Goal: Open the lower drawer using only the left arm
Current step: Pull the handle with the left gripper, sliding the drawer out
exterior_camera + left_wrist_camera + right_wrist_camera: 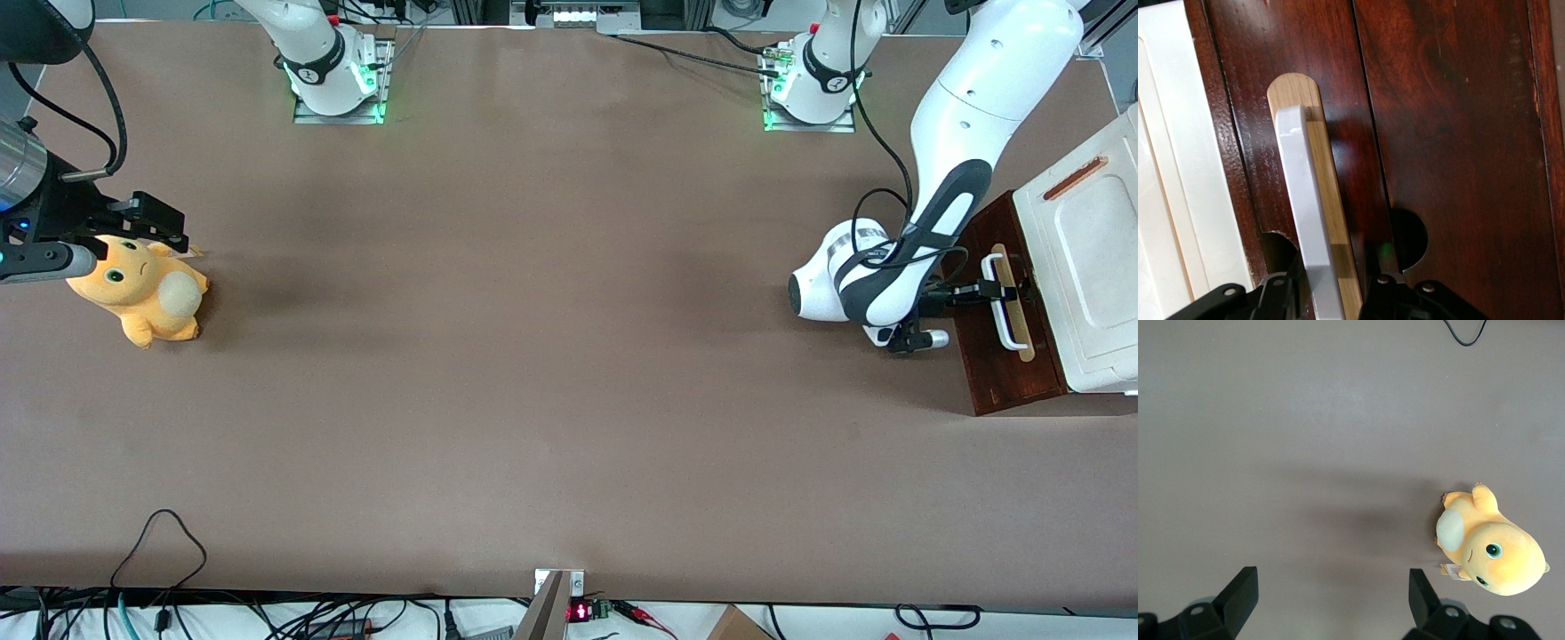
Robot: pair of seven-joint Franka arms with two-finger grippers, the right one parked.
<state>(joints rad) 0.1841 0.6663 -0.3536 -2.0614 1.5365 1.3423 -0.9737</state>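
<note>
The lower drawer [996,373] shows its dark reddish-brown front [1451,133] at the working arm's end of the table, under a white cabinet top. A white bar handle [1005,307] [1301,200] runs along a pale wood strip [1331,200]. No pale inside of the drawer shows. The left arm [956,151] reaches down in front of the drawer. Its black gripper [1003,292] [1345,267] is open and straddles the handle near mid-length. One finger [1281,257] lies against the bar. The other finger [1408,240] stands apart from it, over dark wood.
The white cabinet top [1089,267] with a small copper-coloured strip [1074,178] stands above the drawer. An orange plush toy [147,293] [1491,553] lies toward the parked arm's end of the table. Cables hang along the table edge nearest the front camera.
</note>
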